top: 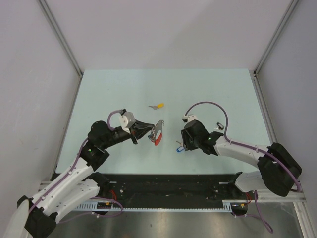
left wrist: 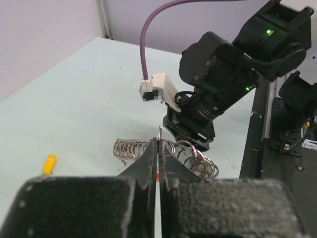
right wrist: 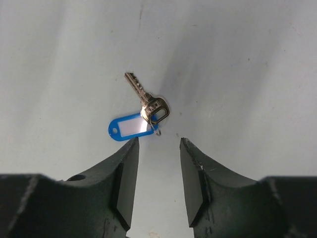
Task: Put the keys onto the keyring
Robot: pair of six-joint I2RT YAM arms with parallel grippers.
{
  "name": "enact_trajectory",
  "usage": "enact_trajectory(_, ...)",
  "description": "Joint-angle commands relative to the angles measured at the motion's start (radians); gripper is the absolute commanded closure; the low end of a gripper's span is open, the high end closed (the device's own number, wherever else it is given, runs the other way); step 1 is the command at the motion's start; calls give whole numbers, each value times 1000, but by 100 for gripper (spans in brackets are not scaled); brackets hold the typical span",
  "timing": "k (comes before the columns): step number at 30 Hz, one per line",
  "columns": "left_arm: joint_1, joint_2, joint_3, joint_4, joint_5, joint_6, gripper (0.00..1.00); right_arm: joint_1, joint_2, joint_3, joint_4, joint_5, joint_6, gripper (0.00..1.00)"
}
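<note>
Keyring sat at centre of your top view, pinched by the left gripper, jaws pressed together. Your right wrist view showed the blue key and its white label panel, above the right gripper, jaws spread.

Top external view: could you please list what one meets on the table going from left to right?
The left gripper → keyring → blue-tagged key → small dark item. The yellow-capped key and the right gripper overlap these sideways, so I have left them out.
</note>
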Motion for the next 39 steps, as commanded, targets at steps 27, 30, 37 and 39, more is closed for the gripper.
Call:
enact_trajectory(27, 8, -12, 35, 44, 11, 12, 100, 7, -139, -367, 529, -14, -131, 69)
enact_trajectory(30, 8, -12, 33, 44, 13, 12, 100, 7, -113, -370, 551, -32, -142, 70)
enact_trajectory(37, 6, -12, 33, 45, 11, 10, 100, 8, -70, -370, 577, -60, -163, 73)
enact_trajectory(39, 8, -9, 33, 47, 11, 12, 100, 7, -66, -370, 584, -51, -163, 73)
